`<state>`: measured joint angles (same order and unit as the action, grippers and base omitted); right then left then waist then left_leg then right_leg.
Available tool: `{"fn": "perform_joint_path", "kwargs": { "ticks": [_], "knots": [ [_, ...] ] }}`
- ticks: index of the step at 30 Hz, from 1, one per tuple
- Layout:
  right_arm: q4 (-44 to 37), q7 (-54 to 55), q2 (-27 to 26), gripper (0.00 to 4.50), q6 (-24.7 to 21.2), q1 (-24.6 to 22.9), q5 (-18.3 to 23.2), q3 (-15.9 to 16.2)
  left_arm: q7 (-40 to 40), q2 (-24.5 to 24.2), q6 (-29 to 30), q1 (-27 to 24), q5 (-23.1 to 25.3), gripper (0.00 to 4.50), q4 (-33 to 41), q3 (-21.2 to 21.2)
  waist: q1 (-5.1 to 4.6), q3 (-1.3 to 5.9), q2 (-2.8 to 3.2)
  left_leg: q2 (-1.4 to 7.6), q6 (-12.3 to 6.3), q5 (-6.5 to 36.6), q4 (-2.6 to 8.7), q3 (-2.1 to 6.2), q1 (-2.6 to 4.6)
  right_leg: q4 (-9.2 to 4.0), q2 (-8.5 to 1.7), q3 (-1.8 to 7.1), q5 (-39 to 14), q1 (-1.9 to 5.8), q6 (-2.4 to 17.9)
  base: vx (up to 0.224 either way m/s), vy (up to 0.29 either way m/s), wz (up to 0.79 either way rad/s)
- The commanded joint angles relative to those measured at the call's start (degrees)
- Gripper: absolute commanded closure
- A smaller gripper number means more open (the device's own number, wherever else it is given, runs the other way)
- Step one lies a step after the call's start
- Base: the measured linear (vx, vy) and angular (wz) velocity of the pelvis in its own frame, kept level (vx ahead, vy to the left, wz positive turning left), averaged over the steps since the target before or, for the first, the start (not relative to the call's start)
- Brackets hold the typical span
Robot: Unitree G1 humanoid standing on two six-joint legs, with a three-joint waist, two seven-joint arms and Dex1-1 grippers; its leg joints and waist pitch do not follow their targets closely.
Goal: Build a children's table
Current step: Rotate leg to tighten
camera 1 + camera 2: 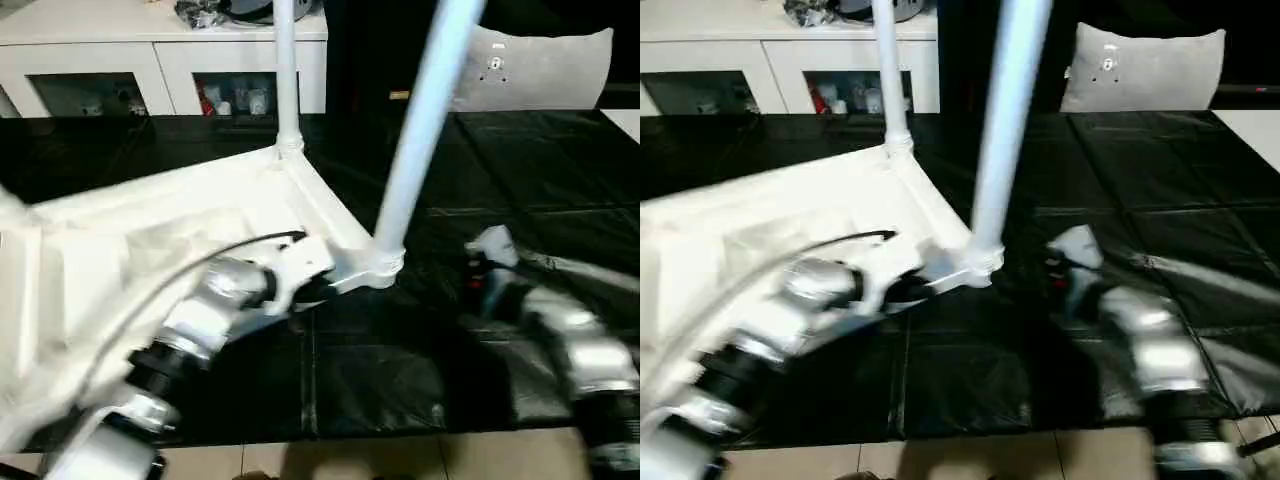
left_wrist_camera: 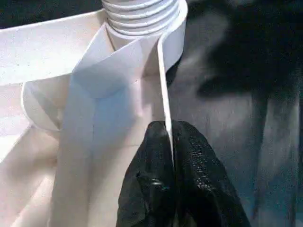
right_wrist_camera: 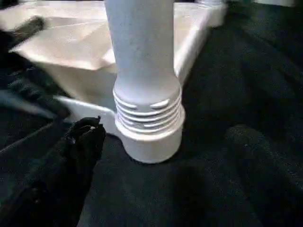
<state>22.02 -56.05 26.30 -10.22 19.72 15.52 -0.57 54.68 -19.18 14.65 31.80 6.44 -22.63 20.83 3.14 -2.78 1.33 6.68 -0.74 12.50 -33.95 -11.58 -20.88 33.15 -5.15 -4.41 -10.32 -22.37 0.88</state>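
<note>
1. At least two legs already stand in an upturned white tabletop, which lies ribbed side up on the black-covered work table, near its front edge. Judged reason: sockets face up so legs can be fed in from above.
2. Near leg, tapered tube, rises w/ a slight lean from the front corner socket; in the right wrist view its ridged collar sits at the socket mouth, so it looks seated or nearly so. Whether fully tight: can't tell.
3. Far leg stands upright in the rear corner socket, well apart from both grippers.
4. Left forearm reaches in low from the front-left, across the top's edge toward the front corner. Left gripper: black fingers pinched shut on the thin side wall of the top, just beside the socket. It is moving the top by this wall.
5. Right forearm lies low over the black cover, to the right of the near leg and apart from it. Right gripper: jaws spread wide, holding nothing; one finger sits beside the socket base, not touching the leg.
6. Bkgd: white cabinet w/ glass doors behind the work table.
</note>
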Motion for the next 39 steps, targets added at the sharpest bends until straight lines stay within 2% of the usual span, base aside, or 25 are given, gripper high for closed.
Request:
{"fn": "perform_joint_path", "kwargs": {
  "ticks": [1,3,4,5,6,8,9,11,13,15,19,28,34,36,39],
  "knots": [
    [-1.9,-2.9,0.1,0.04,-0.9,0.1,1.0,1.2,3.8,-1.2,-0.9,-0.9,2.2,4.50,-1.7,3.5,0.46,3.07,-0.60,7.17,-6.11,8.6,4.35,3.34,0.40,-3.26,-5.68,3.64,-8.8,2.49,15.3,0.000,0.000,0.00],
    [-2.8,-5.9,1.5,0.04,-1.7,0.0,1.3,2.4,7.3,-2.8,-3.7,-1.2,1.6,4.50,-0.9,4.7,0.80,3.16,-0.54,7.26,-6.13,8.1,4.27,3.29,0.53,-3.08,-5.67,3.49,-7.8,2.45,16.0,0.000,0.000,0.00],
    [-3.4,-8.3,2.4,0.04,-2.3,0.0,1.5,3.4,10.1,-4.0,-5.0,-1.4,1.0,4.50,-0.2,5.6,0.99,3.19,-0.78,7.35,-6.25,7.8,4.26,3.20,0.48,-3.00,-5.66,3.42,-7.4,2.54,16.3,0.000,0.000,0.00],
    [-3.9,-9.9,3.1,0.04,-1.9,0.0,1.1,4.4,13.0,-5.2,-6.6,-1.5,0.5,4.50,0.5,6.3,1.57,3.27,-0.51,7.52,-6.39,6.9,4.17,3.18,0.58,-2.68,-5.61,3.33,-6.6,2.50,16.5,0.000,0.000,0.00],
    [-3.9,-10.0,3.1,0.04,-1.8,0.0,1.0,4.5,13.3,-5.3,-6.8,-1.5,0.4,4.50,0.5,6.4,1.64,3.27,-0.45,7.53,-6.42,6.4,4.13,3.05,0.54,-2.49,-5.52,3.34,-5.9,2.42,16.7,0.000,0.000,0.00],
    [-4.0,-10.8,3.5,0.04,-1.4,0.0,0.4,5.3,15.6,-6.4,-7.9,-1.4,0.2,4.50,0.8,7.0,2.43,3.29,-0.38,7.60,-5.82,6.3,4.10,2.86,0.97,-2.33,-5.52,3.37,-5.0,2.08,16.9,0.000,0.000,0.00],
    [-4.8,-13.0,4.1,0.04,-1.5,-0.5,0.4,6.7,16.7,-6.9,-8.9,-1.2,-0.1,4.50,0.7,7.3,2.52,3.25,-0.66,7.59,-5.68,6.5,4.14,2.79,0.95,-2.34,-5.54,3.41,-5.2,2.08,16.9,0.000,0.000,0.00],
    [-5.7,-15.2,4.4,0.04,-1.6,-1.1,0.1,8.4,18.8,-7.3,-10.3,-0.9,-0.7,4.50,0.7,7.5,3.16,3.19,-0.62,7.64,-4.96,7.9,4.21,2.87,0.84,-2.47,-5.84,3.48,-7.2,2.25,16.5,0.000,0.000,0.00],
    [-5.6,-15.4,4.1,0.04,-1.8,-1.1,0.0,8.7,19.5,-7.4,-10.5,-0.8,-0.8,4.50,0.9,7.6,3.44,3.22,-0.58,7.69,-4.05,8.3,4.28,2.93,0.92,-2.54,-5.90,3.53,-8.2,2.17,16.1,0.000,0.000,0.00],
    [-5.3,-15.7,3.5,0.04,-2.0,-1.0,0.1,9.1,20.7,-7.6,-11.2,-0.7,-0.9,4.50,1.1,7.9,3.55,3.21,-0.47,7.66,-3.41,8.7,4.38,3.03,0.87,-2.50,-5.88,3.51,-8.6,2.22,16.0,0.000,0.000,0.00],
    [-5.0,-16.8,3.2,0.37,-2.5,-0.9,0.8,9.5,22.0,-7.9,-11.3,-0.6,-1.4,4.50,1.5,8.4,3.57,3.19,-0.56,7.63,-2.27,9.8,4.42,3.01,0.94,-2.59,-5.97,3.61,-9.5,2.22,15.8,0.000,0.000,0.00],
    [-3.6,-16.5,2.5,1.03,-0.9,-0.1,0.7,9.4,22.5,-7.7,-12.3,-0.7,-1.2,4.50,0.9,8.2,3.70,3.32,-0.54,7.51,-2.29,8.9,4.23,3.01,0.87,-2.46,-5.94,3.55,-8.6,2.29,16.0,0.000,0.000,0.00],
    [-4.2,-17.0,2.3,1.55,-2.0,-0.4,1.2,9.5,22.3,-7.6,-12.2,-0.8,-1.1,4.50,0.8,8.1,3.80,3.39,-0.55,7.52,-2.94,7.9,4.12,3.02,0.79,-2.26,-5.94,3.51,-7.5,2.38,16.2,0.000,0.000,0.00],
    [-4.9,-17.0,2.2,1.68,-2.9,-1.0,1.7,9.6,21.7,-7.4,-11.2,-1.0,-1.3,4.50,0.9,7.8,3.83,3.38,-0.56,7.52,-3.03,7.9,4.10,3.03,0.77,-2.29,-5.96,3.51,-7.9,2.41,16.1,0.000,0.000,0.00],
    [-6.2,-13.6,0.3,1.77,-4.9,-1.9,2.6,8.7,18.6,-5.4,-6.1,-1.1,-2.3,4.50,1.4,6.1,3.80,3.31,-0.57,7.65,-2.63,7.9,4.17,2.93,0.85,-2.29,-5.98,3.62,-8.3,2.33,16.2,0.000,0.000,0.00]
  ]
}}
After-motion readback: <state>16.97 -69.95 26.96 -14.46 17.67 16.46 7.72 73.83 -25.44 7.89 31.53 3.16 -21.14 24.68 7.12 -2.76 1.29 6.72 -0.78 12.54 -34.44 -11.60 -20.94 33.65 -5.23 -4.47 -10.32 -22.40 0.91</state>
